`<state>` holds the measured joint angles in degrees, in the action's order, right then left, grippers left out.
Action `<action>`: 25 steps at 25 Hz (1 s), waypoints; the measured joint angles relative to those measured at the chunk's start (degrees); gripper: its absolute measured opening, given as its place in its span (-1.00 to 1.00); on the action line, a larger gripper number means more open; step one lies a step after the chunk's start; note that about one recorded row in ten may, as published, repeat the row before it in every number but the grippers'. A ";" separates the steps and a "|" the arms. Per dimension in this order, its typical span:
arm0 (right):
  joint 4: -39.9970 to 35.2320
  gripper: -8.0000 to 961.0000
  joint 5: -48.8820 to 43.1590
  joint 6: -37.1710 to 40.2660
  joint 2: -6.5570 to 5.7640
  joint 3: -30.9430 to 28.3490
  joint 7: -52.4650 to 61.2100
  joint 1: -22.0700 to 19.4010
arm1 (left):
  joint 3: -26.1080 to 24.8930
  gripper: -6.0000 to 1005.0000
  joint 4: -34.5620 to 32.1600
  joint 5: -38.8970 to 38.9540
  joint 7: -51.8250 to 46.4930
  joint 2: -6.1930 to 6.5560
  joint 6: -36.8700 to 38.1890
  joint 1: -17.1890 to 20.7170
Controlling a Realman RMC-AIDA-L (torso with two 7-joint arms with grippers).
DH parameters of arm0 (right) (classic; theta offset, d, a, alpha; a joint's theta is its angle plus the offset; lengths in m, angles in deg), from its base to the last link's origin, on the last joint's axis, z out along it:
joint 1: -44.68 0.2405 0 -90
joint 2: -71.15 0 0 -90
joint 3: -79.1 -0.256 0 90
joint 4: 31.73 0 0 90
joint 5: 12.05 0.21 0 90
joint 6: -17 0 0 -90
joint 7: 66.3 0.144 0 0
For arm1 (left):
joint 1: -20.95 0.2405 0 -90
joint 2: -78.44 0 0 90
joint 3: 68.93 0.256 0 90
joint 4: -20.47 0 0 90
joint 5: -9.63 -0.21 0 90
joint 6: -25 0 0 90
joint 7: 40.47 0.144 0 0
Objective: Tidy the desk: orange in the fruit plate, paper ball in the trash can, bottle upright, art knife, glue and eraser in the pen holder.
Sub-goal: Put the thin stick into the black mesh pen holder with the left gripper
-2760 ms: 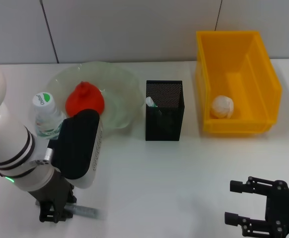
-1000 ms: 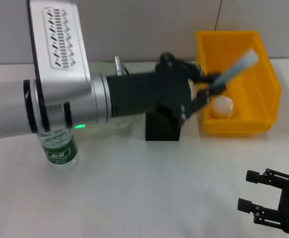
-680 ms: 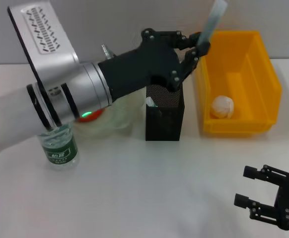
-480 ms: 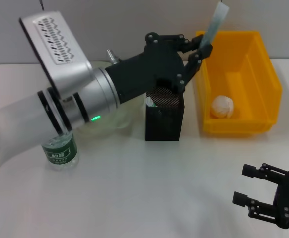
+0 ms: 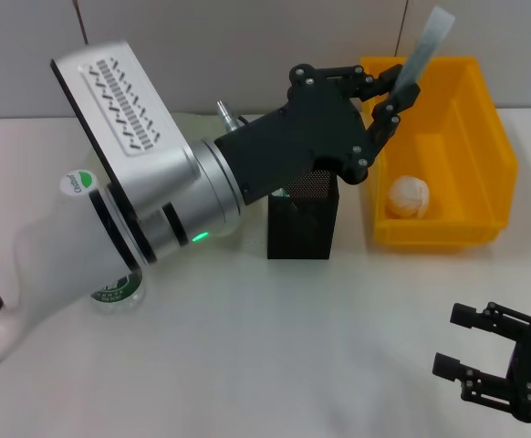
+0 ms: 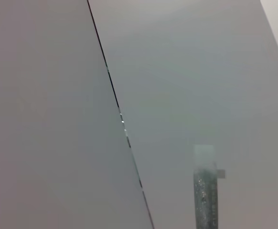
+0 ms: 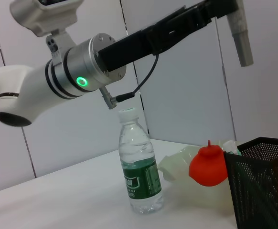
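Note:
My left gripper point(image 5: 400, 88) is shut on a long, slim grey-green stick, seemingly the art knife point(image 5: 428, 40), held high and tilted above the edge between the black mesh pen holder point(image 5: 315, 222) and the yellow trash can point(image 5: 490, 146). The paper ball point(image 5: 410, 196) lies in the can. The bottle point(image 7: 139, 170) stands upright. An orange point(image 7: 206, 167) rests in the clear fruit plate point(image 7: 176, 164); the arm hides both in the head view. The knife point(image 6: 206, 196) shows against the wall in the left wrist view. My right gripper point(image 5: 448, 340) is open, low at the near right.
The left arm's silver forearm point(image 5: 147, 173) stretches across the table's left half, over the plate. A grey panelled wall point(image 5: 247, 46) stands behind the table. The bottle's cap point(image 5: 78, 184) peeks out beside the arm.
The left gripper lifted the stick from the table's front left, swung it up over the pen holder, and has now shifted it slightly right toward the trash can. The right gripper barely moved.

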<state>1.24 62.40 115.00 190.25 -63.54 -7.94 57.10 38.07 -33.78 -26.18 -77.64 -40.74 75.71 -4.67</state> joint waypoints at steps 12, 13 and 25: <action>-1.84 0.55 -0.12 -1.83 0.00 0.51 -1.23 0.66 | 7.45 -0.70 -1.10 11.48 15.64 0.00 -10.40 0.21; -1.84 0.55 -0.12 -1.83 0.00 0.51 -1.23 0.66 | 7.45 -0.70 -1.10 11.48 15.64 0.00 -10.40 0.21; -2.91 0.55 -0.24 -1.87 0.00 0.31 -2.12 1.11 | 9.01 -0.70 1.27 12.65 17.84 0.00 -16.78 -1.18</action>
<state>-1.67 62.15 113.14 190.24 -63.23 -10.05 58.21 47.08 -32.50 -13.52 -59.80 -40.75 58.92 -5.84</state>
